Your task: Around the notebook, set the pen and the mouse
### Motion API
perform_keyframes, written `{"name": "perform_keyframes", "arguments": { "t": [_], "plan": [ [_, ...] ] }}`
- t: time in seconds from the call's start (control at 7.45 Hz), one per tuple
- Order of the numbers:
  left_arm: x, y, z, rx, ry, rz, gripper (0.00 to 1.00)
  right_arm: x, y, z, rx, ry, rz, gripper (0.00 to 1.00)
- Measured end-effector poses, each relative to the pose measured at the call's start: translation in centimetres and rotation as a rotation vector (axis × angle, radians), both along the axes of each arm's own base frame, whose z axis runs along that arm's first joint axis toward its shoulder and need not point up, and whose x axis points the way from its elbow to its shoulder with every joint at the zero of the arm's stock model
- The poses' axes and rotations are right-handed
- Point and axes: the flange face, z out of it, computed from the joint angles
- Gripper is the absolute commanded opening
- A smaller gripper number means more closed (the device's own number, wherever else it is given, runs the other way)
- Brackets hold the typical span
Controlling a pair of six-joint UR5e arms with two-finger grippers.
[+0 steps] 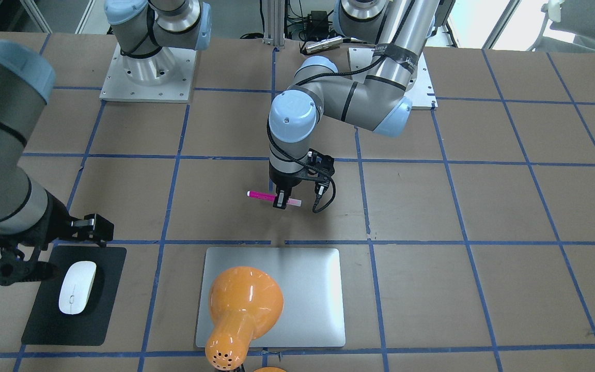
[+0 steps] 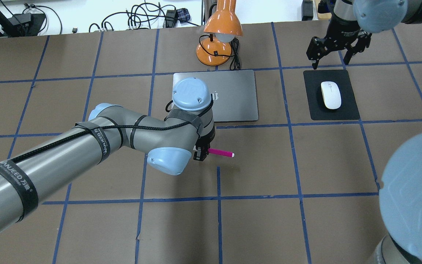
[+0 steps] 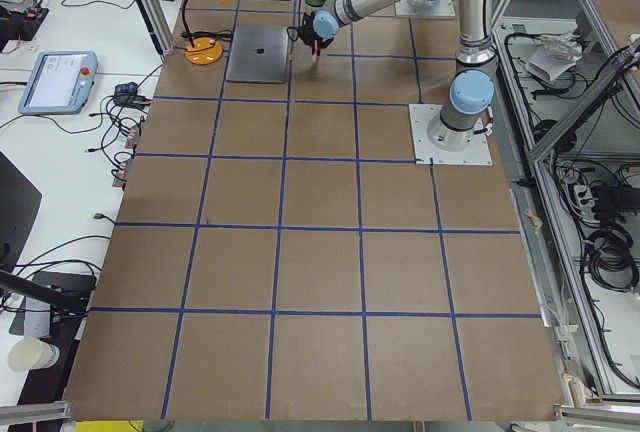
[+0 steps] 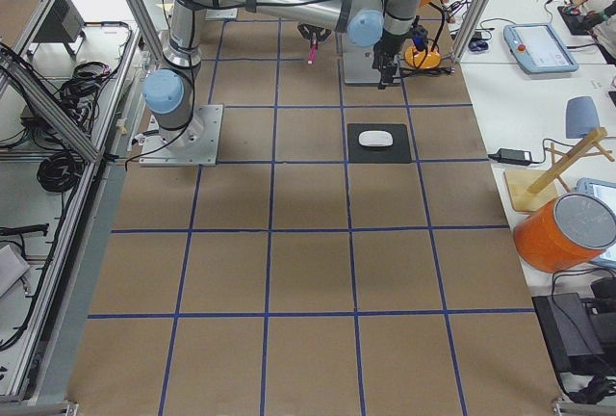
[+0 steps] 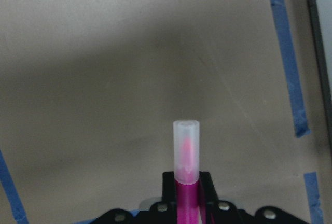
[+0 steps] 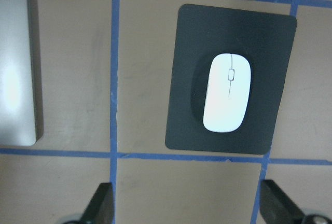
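My left gripper [image 2: 200,152] is shut on the pink pen [image 2: 221,152], holding it level above the bare table on the robot's side of the silver notebook [image 2: 233,95]. The left wrist view shows the pen's pale end [image 5: 185,151] sticking out past the closed fingers. The white mouse [image 2: 330,95] lies on a black mat [image 2: 348,110] to the right of the notebook. My right gripper [image 2: 330,63] hangs open high above the mat, holding nothing. From the right wrist, the mouse [image 6: 227,93] lies ahead of the spread fingers [image 6: 101,206].
An orange desk lamp [image 2: 218,33] stands at the notebook's far edge, its cord trailing beside it. From the front-facing camera the lamp head [image 1: 243,305] overlaps the notebook [image 1: 308,289]. Blue tape lines grid the brown tabletop. Both arm bases sit at the robot's edge.
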Motion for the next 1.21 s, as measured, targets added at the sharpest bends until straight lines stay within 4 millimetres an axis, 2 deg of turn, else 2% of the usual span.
{"name": "perform_keyframes", "arguments": {
  "t": [0.13, 0.27, 0.4, 0.54, 0.67, 0.94, 1.21],
  "plan": [
    [-0.2, -0.2, -0.3, -0.012, 0.009, 0.001, 0.00, 1.3, 2.3, 3.0, 0.000, -0.006, -0.012, 1.00],
    [-0.4, -0.3, -0.7, -0.016, 0.012, 0.002, 0.00, 3.5, 5.2, 6.3, -0.001, -0.013, -0.021, 1.00],
    [-0.4, -0.5, -0.9, -0.017, 0.011, 0.000, 0.00, 5.7, 7.7, 8.7, -0.010, -0.015, -0.014, 1.00],
    [-0.5, -0.7, -1.1, -0.018, 0.008, -0.005, 0.00, 7.3, 9.2, 9.5, -0.010, -0.019, 0.000, 1.00],
    [-0.6, -0.9, -1.2, -0.020, 0.009, -0.004, 0.26, 8.7, 10.0, 9.4, -0.004, -0.022, 0.020, 1.00],
    [-0.8, -1.4, -1.4, -0.020, 0.009, -0.009, 1.00, 9.4, 10.4, 8.8, 0.003, -0.022, 0.036, 1.00],
    [-0.8, -1.4, -1.6, -0.018, 0.005, -0.033, 1.00, 8.6, 10.2, 8.9, -0.001, -0.021, 0.016, 1.00]
  ]
}}
